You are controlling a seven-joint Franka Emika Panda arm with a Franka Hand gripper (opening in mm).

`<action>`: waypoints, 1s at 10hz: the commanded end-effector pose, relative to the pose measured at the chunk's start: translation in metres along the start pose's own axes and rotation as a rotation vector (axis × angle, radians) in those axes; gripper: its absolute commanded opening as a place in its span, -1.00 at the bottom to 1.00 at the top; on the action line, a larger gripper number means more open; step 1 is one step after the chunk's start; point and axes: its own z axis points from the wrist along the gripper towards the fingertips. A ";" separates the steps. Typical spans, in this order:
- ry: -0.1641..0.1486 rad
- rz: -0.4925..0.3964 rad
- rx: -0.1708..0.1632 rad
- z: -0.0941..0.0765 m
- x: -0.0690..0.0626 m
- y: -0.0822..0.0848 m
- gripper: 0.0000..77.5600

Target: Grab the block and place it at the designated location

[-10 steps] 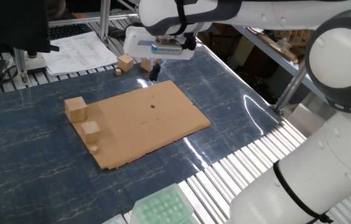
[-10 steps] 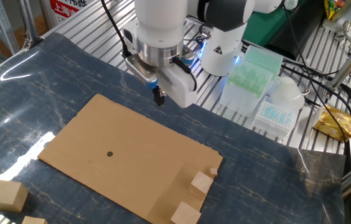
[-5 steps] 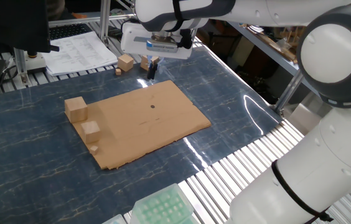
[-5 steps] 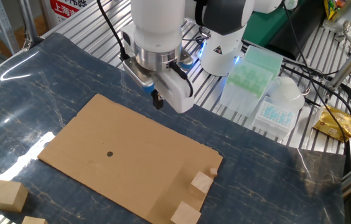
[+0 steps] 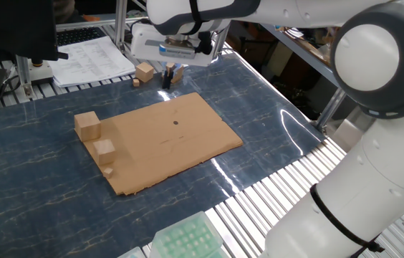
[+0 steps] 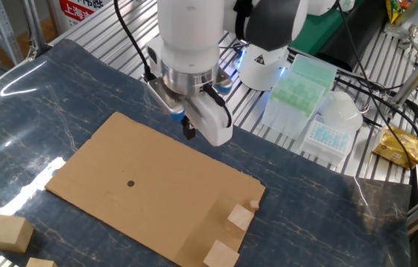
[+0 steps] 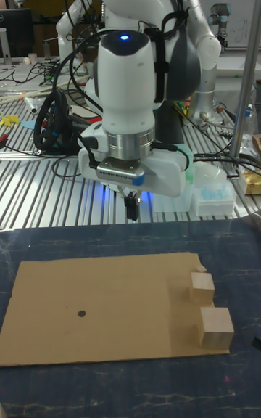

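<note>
Seen in the tall fixed view, the block (image 7: 215,328), the largest tan cube, sits lower right at the cardboard sheet's (image 7: 109,309) near corner, a mid-sized cube (image 7: 202,289) just behind it. The black dot (image 7: 81,312) lies lower left on the sheet, well apart from them. Farther back, the claw (image 7: 131,210) hangs above the worktop (image 7: 130,389) past the sheet's far edge, fingers pressed together, pinching nothing.

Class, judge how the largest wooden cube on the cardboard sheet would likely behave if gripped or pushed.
The largest cube looks like solid wood, so probably rigid. Its flat faces and squat shape suggest it would slide, not roll or tip. The brown cardboard sheet beneath looks matte, likely giving some friction.
</note>
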 end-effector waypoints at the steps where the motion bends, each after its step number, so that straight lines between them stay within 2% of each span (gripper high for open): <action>1: -0.008 0.015 0.011 0.000 -0.001 0.001 -1.00; 2: -0.014 0.001 0.027 0.000 -0.001 0.001 -1.00; 5: -0.004 -0.065 0.020 0.000 -0.001 0.001 -1.00; 6: 0.014 -0.055 0.031 0.000 -0.001 0.001 -1.00; 8: 0.020 -0.046 0.038 0.000 -0.001 0.001 -1.00; 10: 0.023 -0.033 0.029 0.000 -0.001 0.001 -1.00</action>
